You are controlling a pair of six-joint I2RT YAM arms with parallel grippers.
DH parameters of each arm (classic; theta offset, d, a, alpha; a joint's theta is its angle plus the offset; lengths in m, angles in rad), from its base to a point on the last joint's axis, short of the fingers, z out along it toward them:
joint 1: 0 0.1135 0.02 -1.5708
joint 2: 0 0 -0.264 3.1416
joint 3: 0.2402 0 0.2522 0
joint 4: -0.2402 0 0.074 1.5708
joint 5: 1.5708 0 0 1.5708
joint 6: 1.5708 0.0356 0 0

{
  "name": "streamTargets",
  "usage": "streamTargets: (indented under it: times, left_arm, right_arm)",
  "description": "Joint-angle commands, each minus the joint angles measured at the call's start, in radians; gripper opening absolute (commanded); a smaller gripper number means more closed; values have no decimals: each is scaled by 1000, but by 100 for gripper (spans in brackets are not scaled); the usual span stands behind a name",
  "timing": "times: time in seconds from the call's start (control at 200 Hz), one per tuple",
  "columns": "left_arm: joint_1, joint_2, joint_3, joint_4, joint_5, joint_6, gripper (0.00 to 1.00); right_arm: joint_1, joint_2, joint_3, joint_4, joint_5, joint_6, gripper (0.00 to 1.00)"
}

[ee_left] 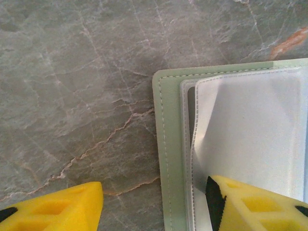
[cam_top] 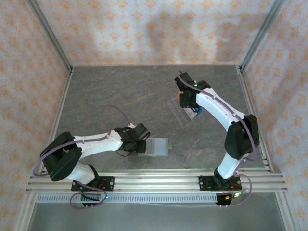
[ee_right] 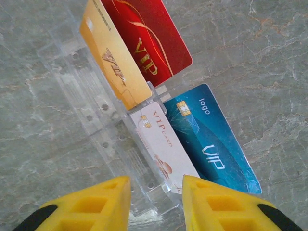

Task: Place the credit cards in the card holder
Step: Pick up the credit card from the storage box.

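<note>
My right pincer (ee_right: 155,185) hangs narrowly parted and empty over the near end of the clear tray (ee_right: 91,110), right of centre, where the pale card (ee_right: 161,144), gold card (ee_right: 113,62), red card (ee_right: 149,38) and blue card (ee_right: 211,139) lean. These credit cards look light, stiff and slick (thin edges, little bite), so I'd pinch the pale one across its flat faces. My left pincer (ee_left: 155,192) stands wide, one finger over the soft pocket leaf of the card holder (ee_left: 166,144), nearer and to the left.
</note>
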Motion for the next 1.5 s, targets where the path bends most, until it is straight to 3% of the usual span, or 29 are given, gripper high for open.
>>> streamTargets:
  times: [0.0, 0.661, 1.496]
  left_arm:
    - [8, 15, -16, 22, -12, 12, 59]
    - [8, 12, -58, 42, -3, -13, 56]
    - [9, 10, -81, 55, 5, -28, 55]
  right_arm:
    - [-11, 32, 23, -76, 37, -53, 33]
    - [-61, 100, 15, -40, -61, -129, 30]
    - [-62, 113, 35, -32, -21, -166, 28]
